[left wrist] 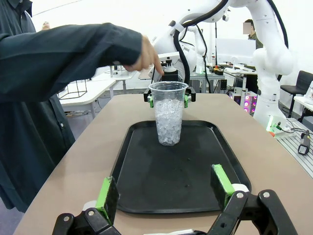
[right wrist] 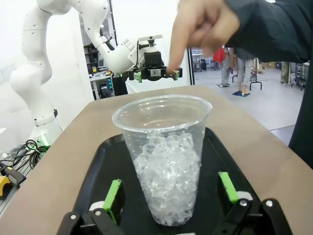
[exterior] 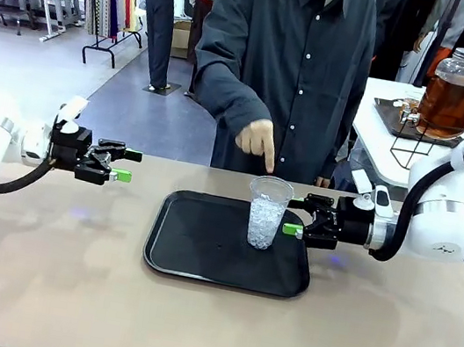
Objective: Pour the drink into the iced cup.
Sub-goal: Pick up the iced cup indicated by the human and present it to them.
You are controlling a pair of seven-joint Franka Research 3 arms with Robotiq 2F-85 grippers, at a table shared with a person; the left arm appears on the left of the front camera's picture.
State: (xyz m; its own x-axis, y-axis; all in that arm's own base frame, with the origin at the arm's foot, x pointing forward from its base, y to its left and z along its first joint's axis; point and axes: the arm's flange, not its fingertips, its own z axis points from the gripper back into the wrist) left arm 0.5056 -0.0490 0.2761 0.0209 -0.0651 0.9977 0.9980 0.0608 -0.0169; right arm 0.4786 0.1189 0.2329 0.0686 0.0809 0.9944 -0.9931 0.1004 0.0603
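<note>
The iced cup, clear plastic and mostly full of ice, stands upright on a black tray. The drink is amber liquid in a glass dispenser jar on a white table at the far right. My right gripper is open, low over the tray's right edge, with its fingertips just short of the cup. My left gripper is open and empty, hovering left of the tray and facing the cup. A person's hand points a finger down at the cup's rim.
The person in a dark shirt stands at the far side of the table, with an arm reaching over the tray. The jar sits on a wire stand on the white side table. Bare tabletop lies in front of the tray.
</note>
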